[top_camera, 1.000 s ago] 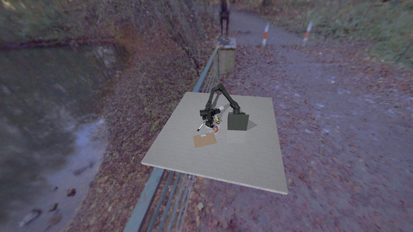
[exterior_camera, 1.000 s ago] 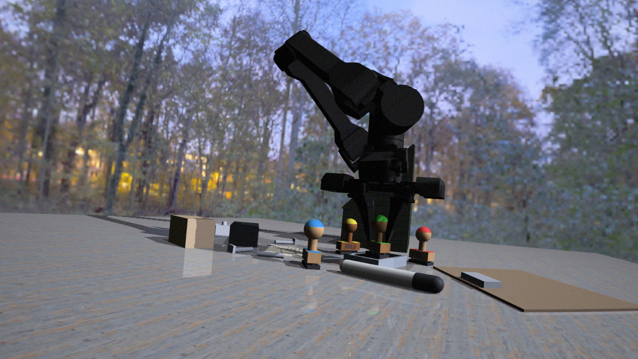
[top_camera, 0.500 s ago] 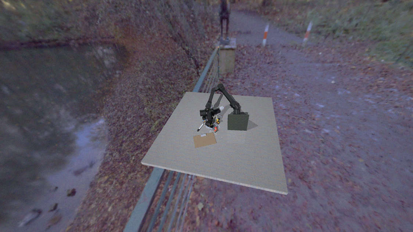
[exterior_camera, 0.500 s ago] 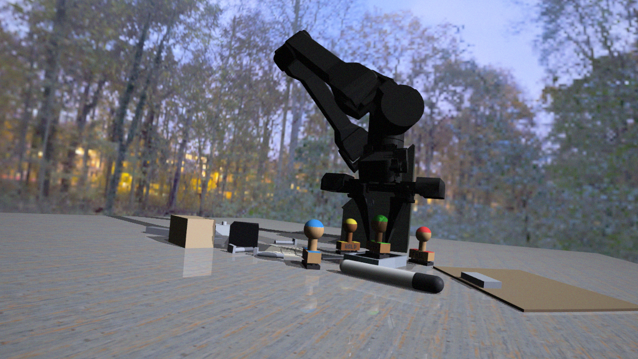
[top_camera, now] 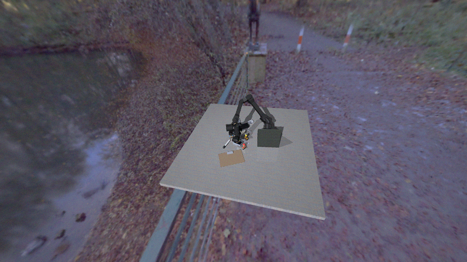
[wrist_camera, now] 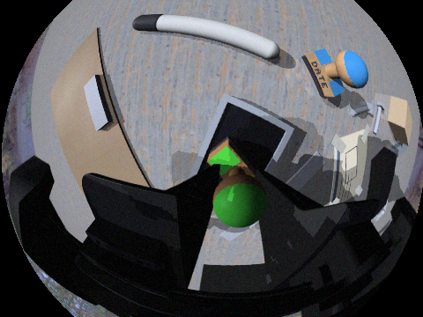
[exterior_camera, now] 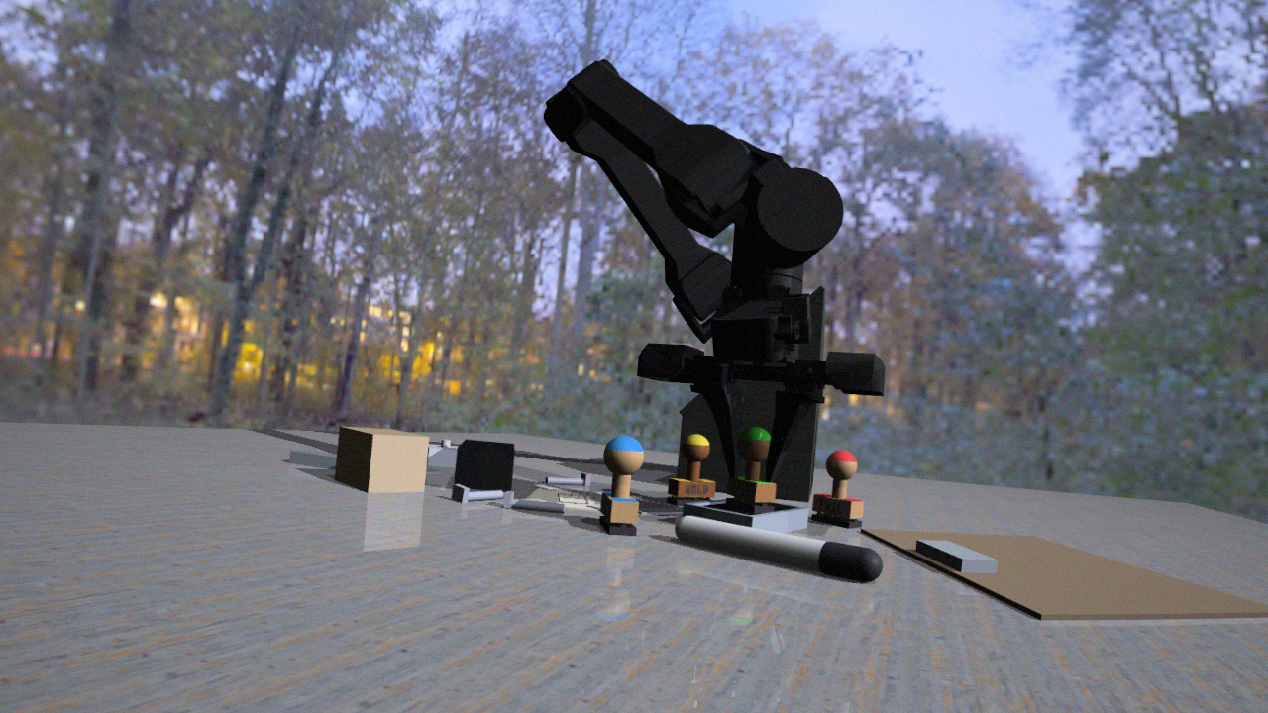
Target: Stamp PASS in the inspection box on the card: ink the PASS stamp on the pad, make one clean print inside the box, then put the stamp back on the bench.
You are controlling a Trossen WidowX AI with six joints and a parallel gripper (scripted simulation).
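The green-topped stamp point(exterior_camera: 754, 441) point(wrist_camera: 240, 204) stands upright on the dark ink pad, its base inside the grey rim. Its lettering is not readable. My gripper point(exterior_camera: 753, 474) point(wrist_camera: 237, 173) is shut on this stamp, pointing down, with a finger on either side below the knob. The ink pad point(exterior_camera: 785, 517) point(wrist_camera: 260, 113) is partly hidden by the stamp and fingers in the wrist view. The pale card point(exterior_camera: 576, 499) point(wrist_camera: 352, 137) lies to the right in the wrist view, with thin printed lines and a box outline. It is partly shadowed; I see no clear print.
The blue DATE stamp point(exterior_camera: 624, 454) point(wrist_camera: 354, 69), yellow HOLD stamp point(exterior_camera: 695, 445) and red-topped stamp point(exterior_camera: 840, 463) stand around the pad. A white marker point(exterior_camera: 753, 541) point(wrist_camera: 216, 33) lies close by. A brown clipboard point(exterior_camera: 1082, 576) point(wrist_camera: 72, 97) and tan block point(exterior_camera: 380, 460) point(wrist_camera: 397, 116) lie farther out.
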